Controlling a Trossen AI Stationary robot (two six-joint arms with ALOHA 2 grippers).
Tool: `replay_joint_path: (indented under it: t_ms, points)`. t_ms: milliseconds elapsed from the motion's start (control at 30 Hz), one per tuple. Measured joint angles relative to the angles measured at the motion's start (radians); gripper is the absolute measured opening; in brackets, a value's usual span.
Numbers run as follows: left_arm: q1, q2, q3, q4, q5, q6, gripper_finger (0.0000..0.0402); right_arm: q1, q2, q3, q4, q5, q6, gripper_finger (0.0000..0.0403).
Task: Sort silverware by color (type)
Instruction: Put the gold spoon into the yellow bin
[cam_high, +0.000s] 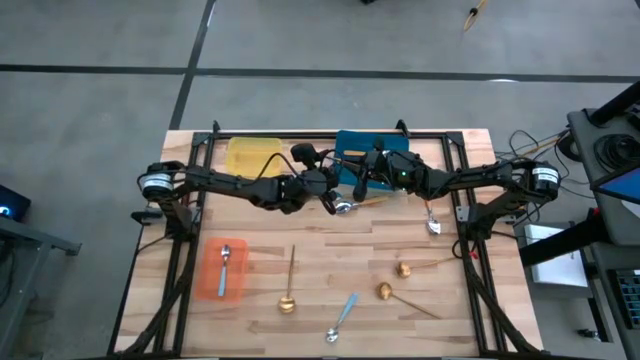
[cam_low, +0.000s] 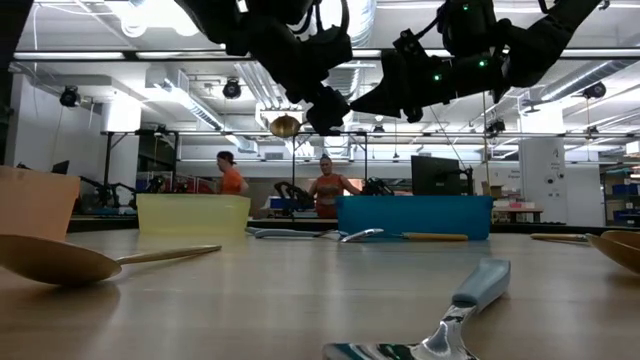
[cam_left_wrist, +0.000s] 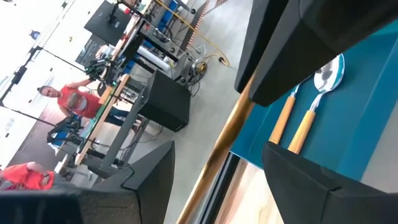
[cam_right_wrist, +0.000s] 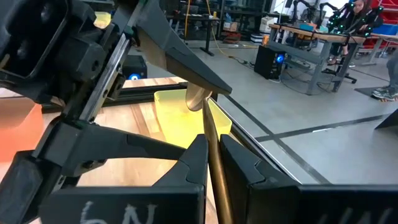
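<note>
My right gripper (cam_right_wrist: 213, 146) and left gripper (cam_high: 335, 195) meet above the table's far middle, in front of the blue tray (cam_high: 355, 145). The right gripper is shut on a gold spoon (cam_right_wrist: 208, 127). The spoon's bowl (cam_right_wrist: 196, 98) reaches in between the open fingers of the left gripper (cam_left_wrist: 217, 149). Its handle (cam_left_wrist: 224, 140) runs through their gap, and I cannot tell whether they touch it. In the low view the bowl (cam_low: 285, 125) hangs high over the table. Two orange-handled spoons (cam_left_wrist: 298, 121) lie in the blue tray. My right gripper pinches the gold spoon's thin handle (cam_right_wrist: 211, 140) between its two fingers, which lie roughly along the handle. The spoon is lifted clear of the table. It points away from the fingers toward the left gripper, bowl end foremost.
A yellow tray (cam_high: 250, 155) sits left of the blue one. An orange tray (cam_high: 225, 268) at near left holds a spoon (cam_high: 225, 255). Loose on the wood lie gold spoons (cam_high: 290, 285) (cam_high: 405, 268) (cam_high: 385, 292), a blue-handled spoon (cam_high: 342, 318) and others (cam_high: 432, 222) (cam_high: 345, 207). People stand beyond the table.
</note>
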Motion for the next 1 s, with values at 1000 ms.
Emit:
replay_joint_path:
  t_ms: [1000]
  points:
    - [0.021, 0.0, -0.002, 0.06, 0.036, 0.048, 0.0128, 0.0, -0.001, 0.0, 0.0, 0.0, 0.0, 0.0013]
